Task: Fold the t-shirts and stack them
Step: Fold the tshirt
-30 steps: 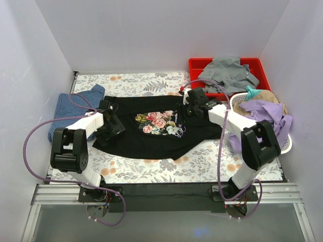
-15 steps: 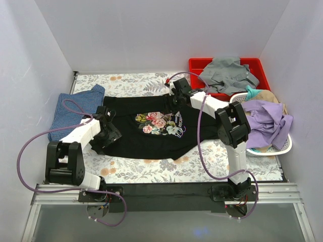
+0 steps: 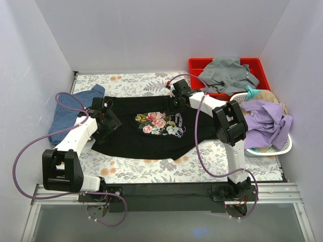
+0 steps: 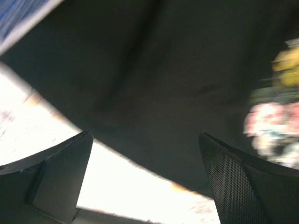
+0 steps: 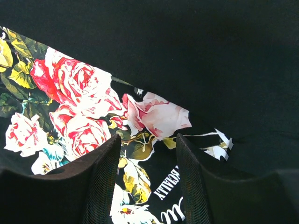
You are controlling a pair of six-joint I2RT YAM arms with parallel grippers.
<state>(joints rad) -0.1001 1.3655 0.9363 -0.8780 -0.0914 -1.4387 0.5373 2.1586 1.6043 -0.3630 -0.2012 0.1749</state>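
Across the middle of the table (image 3: 126, 171), the black t-shirt (image 3: 146, 141) is lying spread flat, print up, with the blue t-shirt (image 3: 60, 121) folded flat just beside its nine o'clock edge. You are handling limp, light cloth that will likely be sagging and dragging, so be pinching hems or sleeve edges, not the middle. Your left gripper (image 4: 145, 182) is hanging spread wide over that nine o'clock edge. Your right gripper (image 5: 147, 186) is sitting parted, gripping nothing, over the roses. Open room is lying toward six o'clock, while the red bin (image 3: 193, 68) and basket (image 3: 285, 146) are crowding two and three o'clock.
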